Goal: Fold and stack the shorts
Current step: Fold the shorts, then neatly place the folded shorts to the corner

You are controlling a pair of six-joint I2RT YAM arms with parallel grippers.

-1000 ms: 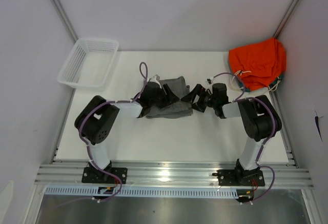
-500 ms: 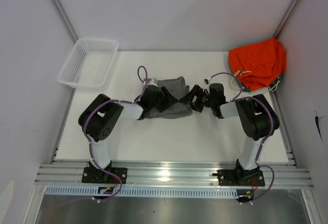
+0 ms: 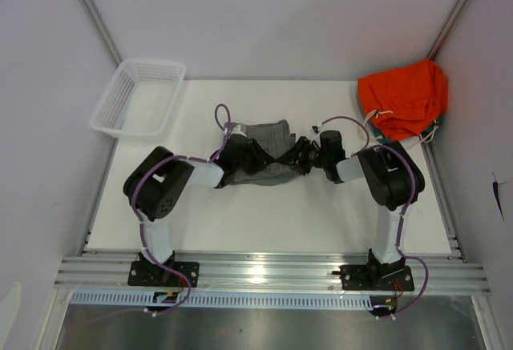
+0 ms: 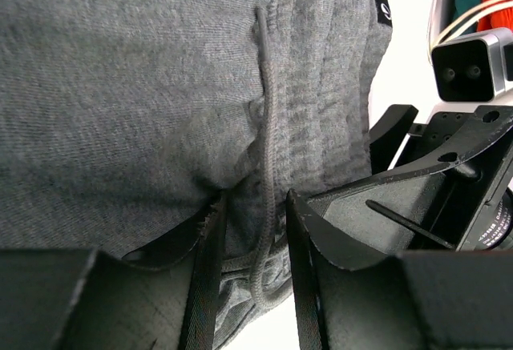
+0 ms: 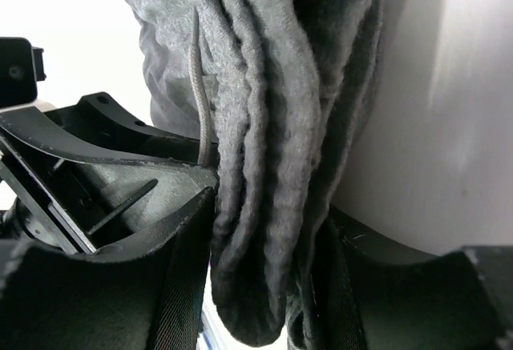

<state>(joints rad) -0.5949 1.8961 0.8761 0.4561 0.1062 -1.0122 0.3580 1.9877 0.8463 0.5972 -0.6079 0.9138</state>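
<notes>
Grey shorts (image 3: 268, 138) bunched, left tool (image 4: 252, 210) (drawstring (image 4: 265, 126) between its fingers) and right tool (image 5: 268, 222) part open on them.

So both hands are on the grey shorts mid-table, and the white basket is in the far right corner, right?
No. The top view shows the white basket in the far left corner. The left hand and right hand are on the grey shorts mid-table.

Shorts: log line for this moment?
mid-grey jersey shorts bunched | left fingers part open over cloth, drawstring | right fingers part open around folds
</notes>
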